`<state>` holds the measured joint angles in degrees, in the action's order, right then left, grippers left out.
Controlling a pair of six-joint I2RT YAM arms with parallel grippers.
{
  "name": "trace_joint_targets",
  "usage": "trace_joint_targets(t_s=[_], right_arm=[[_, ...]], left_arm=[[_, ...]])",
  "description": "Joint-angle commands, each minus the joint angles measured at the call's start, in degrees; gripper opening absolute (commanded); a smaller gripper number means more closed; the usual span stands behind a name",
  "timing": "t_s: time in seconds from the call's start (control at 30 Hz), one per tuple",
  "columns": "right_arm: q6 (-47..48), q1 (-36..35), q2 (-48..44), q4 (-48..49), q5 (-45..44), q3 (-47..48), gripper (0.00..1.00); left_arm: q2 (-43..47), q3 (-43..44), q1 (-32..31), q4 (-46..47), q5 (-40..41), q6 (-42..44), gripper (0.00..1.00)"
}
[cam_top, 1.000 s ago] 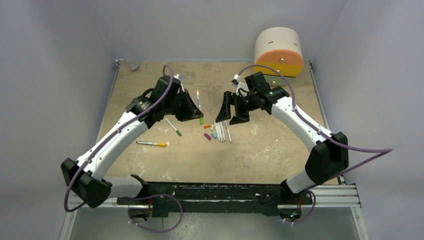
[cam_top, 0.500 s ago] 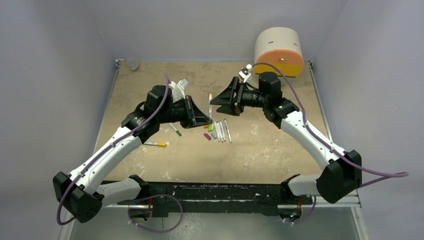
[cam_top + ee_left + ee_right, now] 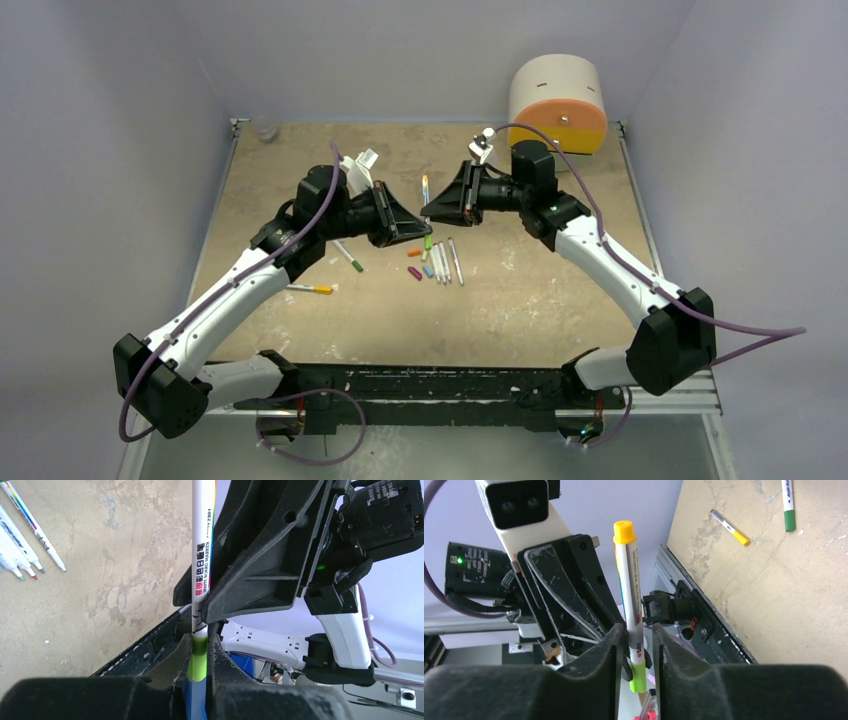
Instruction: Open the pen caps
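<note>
A white-barrelled pen hangs above the table between the two arms. Its yellow end points away and its green pen cap is on the near end. My left gripper is shut on the green cap. My right gripper stands round the white barrel just above the cap. The barrel lies against one finger, and a narrow gap shows at the other. From above, the left gripper and right gripper meet nose to nose.
Several uncapped pens lie side by side under the grippers, with loose magenta, orange and blue caps beside them. A green-capped pen and a yellow-capped pen lie to the left. A round cream-and-orange drawer unit stands back right.
The right gripper swung up level, came onto the pen's barrel and narrowed its wide-open jaws around it. The left arm carried the pen a little to the right.
</note>
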<state>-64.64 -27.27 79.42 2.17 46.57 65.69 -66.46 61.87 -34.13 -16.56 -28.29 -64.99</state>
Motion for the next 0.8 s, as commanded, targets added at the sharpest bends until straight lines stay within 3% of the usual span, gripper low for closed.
trace_joint_targets(t_s=[0.0,0.23,0.4,0.6,0.77], right_arm=[[1.2,0.0,-1.6,1.1,3.0,1.8,0.25],[0.6,0.0,-1.3,3.2,3.6,0.5,0.07],[-0.1,-0.1,-0.8,4.1,4.2,-0.4,0.02],[-2.1,0.0,-0.1,5.5,4.3,-0.3,0.0],[-4.2,0.0,0.5,8.6,4.0,-0.1,0.0]], left_arm=[[-0.1,1.5,0.0,3.4,0.7,-0.5,0.0],[-1.7,2.4,0.0,1.3,1.0,0.6,0.07],[-2.3,2.5,0.0,0.1,1.4,1.9,0.1],[-2.5,2.2,0.0,-0.2,1.8,3.0,0.25],[-3.3,2.1,0.0,-0.9,2.4,3.7,0.27]])
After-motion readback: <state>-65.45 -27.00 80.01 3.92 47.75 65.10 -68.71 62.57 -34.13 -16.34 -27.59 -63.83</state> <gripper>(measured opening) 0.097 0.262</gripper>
